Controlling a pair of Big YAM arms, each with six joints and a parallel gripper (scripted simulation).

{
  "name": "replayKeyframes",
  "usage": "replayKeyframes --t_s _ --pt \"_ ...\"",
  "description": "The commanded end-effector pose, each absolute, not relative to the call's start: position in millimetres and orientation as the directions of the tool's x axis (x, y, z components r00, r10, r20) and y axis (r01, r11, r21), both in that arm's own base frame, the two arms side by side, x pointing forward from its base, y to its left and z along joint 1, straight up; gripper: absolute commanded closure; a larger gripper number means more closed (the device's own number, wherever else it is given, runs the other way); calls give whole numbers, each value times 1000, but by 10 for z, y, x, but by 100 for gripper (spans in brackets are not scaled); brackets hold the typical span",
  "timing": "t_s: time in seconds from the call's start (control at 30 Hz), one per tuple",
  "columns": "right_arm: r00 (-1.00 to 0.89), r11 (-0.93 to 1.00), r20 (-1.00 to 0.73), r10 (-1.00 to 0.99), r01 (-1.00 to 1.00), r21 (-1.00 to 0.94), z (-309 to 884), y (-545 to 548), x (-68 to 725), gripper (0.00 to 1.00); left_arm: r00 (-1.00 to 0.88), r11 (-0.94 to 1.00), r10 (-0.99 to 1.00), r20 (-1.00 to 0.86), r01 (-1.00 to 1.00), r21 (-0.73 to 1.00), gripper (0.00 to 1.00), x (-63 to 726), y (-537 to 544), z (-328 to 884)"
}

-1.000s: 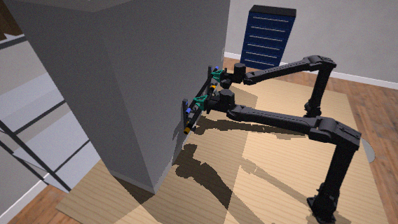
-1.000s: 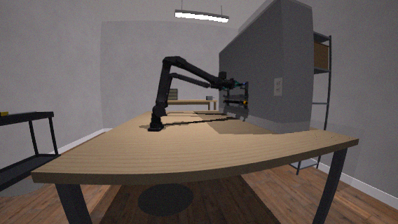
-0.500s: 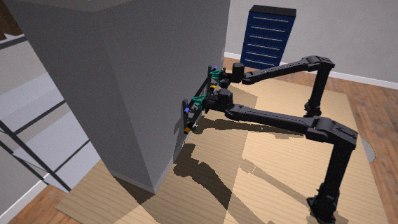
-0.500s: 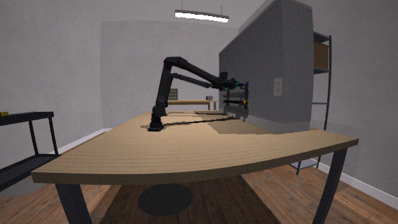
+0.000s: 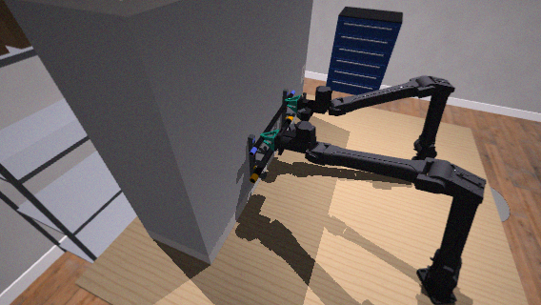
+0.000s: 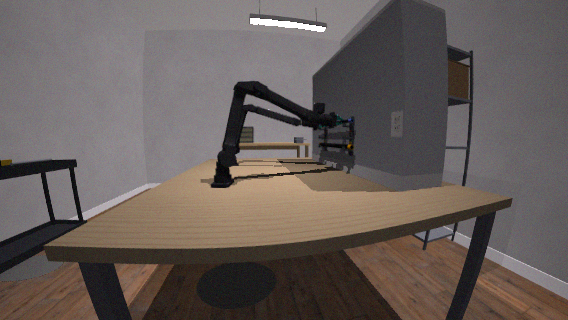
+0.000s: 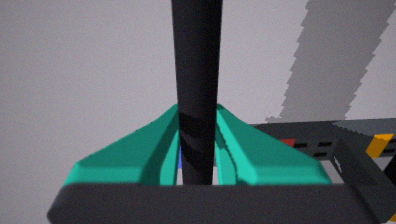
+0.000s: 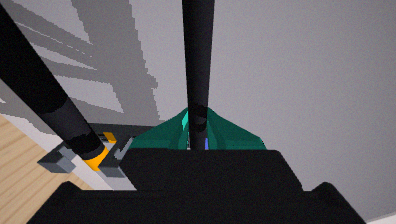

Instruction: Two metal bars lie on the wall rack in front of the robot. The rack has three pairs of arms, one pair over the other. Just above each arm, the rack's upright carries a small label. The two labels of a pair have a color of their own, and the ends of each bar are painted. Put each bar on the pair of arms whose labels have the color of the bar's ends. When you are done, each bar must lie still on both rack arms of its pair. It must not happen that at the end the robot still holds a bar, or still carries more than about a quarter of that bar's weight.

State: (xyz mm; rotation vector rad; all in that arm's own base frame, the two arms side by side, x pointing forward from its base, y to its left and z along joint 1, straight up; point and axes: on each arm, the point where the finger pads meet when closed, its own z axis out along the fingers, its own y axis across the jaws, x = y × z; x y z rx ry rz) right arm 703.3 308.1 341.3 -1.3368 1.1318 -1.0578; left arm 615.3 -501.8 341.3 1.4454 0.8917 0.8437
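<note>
The blue-ended bar (image 5: 253, 151) (image 7: 196, 55) (image 8: 198, 55) is held level at the height of the rack's top pair. My left gripper (image 5: 268, 136) (image 7: 197, 113) is shut on it near one end, my right gripper (image 5: 290, 102) (image 8: 197, 112) near the other. A blue label (image 7: 180, 159) shows behind it in the left wrist view; the red label (image 7: 287, 144) and orange label (image 7: 380, 145) are lower. The grippers hide the top rack arms, so I cannot tell whether the bar touches them. The orange-ended bar (image 5: 254, 176) (image 8: 32, 65) lies in the lowest rack arm (image 8: 57, 161) under the orange label (image 8: 109, 136).
The rack's near upright (image 5: 250, 139) stands against the grey wall block (image 5: 157, 110), just outside my left gripper. The middle rack arm (image 7: 360, 165) shows no bar in the left wrist view. The wooden table (image 5: 371, 214) lies below both arms.
</note>
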Motion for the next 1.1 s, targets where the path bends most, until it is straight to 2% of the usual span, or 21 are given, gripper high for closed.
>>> replayKeyframes --t_s 0.0,1.07 --pt "161 46 -40 -986 33 -998 4025 3070 7147 100 437 69 899 -43 -44 997 100 6300 -4993 4223" --pt "161 46 -40 -986 33 -998 3822 3062 7104 100 437 69 899 -43 -44 997 100 6262 -4975 4028"
